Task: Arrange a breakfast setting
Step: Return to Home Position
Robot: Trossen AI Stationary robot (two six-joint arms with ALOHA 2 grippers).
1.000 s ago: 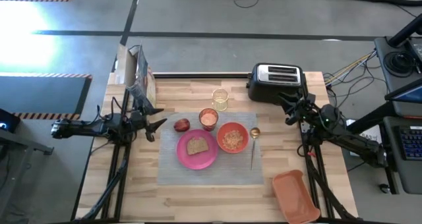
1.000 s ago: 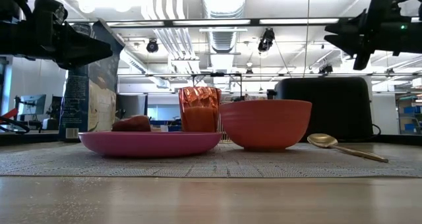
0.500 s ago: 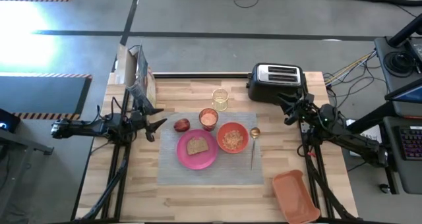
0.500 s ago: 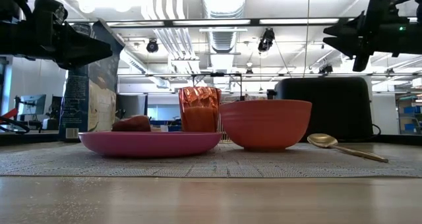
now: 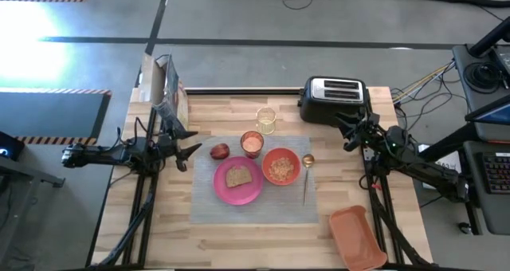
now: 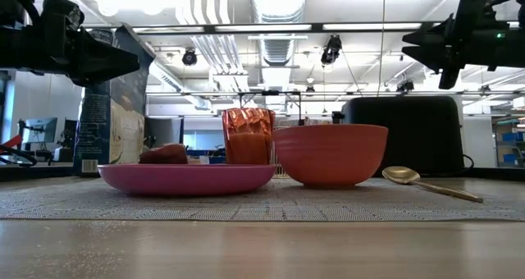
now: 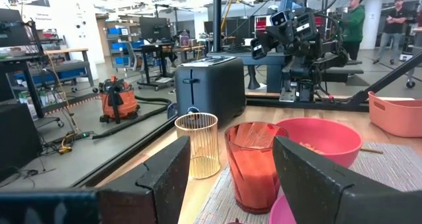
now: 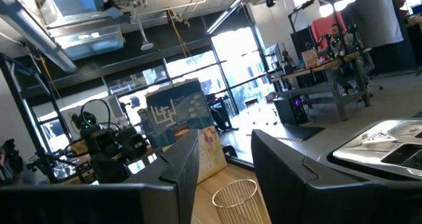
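two jaws gape, flanking one plate (image 6: 187,179), one bowl (image 6: 330,156).

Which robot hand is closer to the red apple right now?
Left. The left hand hovers open just beyond the red apple, off the grey placemat's edge. The right hand is far off across the placemat, beside the black-and-silver toaster.

Left pincer (image 5: 193,141) and right pincer (image 5: 342,130): matte black, blocky fingers, trailing cables.
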